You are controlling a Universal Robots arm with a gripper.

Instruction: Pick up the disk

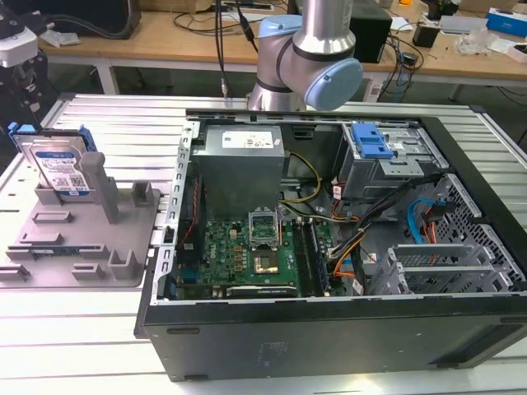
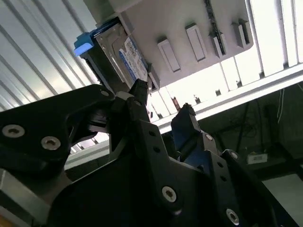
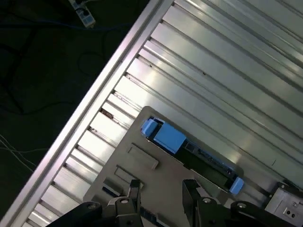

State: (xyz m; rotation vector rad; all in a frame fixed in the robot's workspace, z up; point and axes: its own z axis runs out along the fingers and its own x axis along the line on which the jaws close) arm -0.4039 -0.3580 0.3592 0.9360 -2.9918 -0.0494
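Disk (image 1: pixel 59 164), label in exterior view, edge in first wrist view (pincer (image 3: pixel 162 185) parted)

A desk (image 1: pixel 90 346) of ribbed, silvery metal slats is seen, with bright glare reflected from it. Behind the desk, a cluttered wooden workbench (image 1: pixel 165 37) on white legs is set. Beyond the desk's edge, a dark floor (image 3: pixel 42 71) is shown, with thin cables (image 3: pixel 14 146) and a power strip (image 3: pixel 83 12) laid on it.
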